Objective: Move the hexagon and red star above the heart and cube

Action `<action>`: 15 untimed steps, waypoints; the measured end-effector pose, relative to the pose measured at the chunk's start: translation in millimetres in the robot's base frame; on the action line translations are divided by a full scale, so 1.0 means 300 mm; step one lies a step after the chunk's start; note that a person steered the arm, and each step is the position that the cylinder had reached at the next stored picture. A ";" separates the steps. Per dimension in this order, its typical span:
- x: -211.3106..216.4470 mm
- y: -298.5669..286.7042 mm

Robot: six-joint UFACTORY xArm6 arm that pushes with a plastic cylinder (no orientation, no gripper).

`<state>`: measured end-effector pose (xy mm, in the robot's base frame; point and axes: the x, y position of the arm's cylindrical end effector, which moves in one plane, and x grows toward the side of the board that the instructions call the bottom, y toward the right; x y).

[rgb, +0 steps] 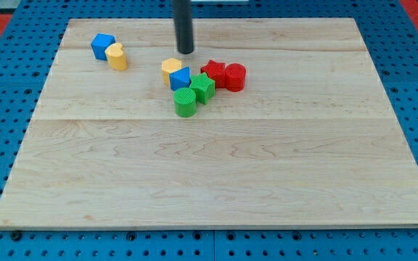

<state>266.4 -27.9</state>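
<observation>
My tip stands near the view's top centre, just above the middle cluster and apart from it. Right below it lies the yellow hexagon, touching a blue triangular block. The red star lies to the right of these, below and right of my tip. The blue cube and the yellow heart sit touching each other at the view's upper left, well left of my tip.
A round red block touches the red star on its right. A green star and a green cylinder sit at the cluster's lower side. The wooden board's top edge is close behind my tip.
</observation>
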 end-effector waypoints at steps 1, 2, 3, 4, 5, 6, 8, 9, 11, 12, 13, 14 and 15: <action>0.003 0.253; 0.003 0.460; 0.009 0.534; 0.185 0.532; 0.290 0.480; 0.322 0.147; 0.322 -0.018; 0.288 -0.148; 0.086 -0.228; -0.013 -0.262; -0.075 -0.174; -0.110 -0.332; -0.110 -0.418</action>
<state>233.4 -153.2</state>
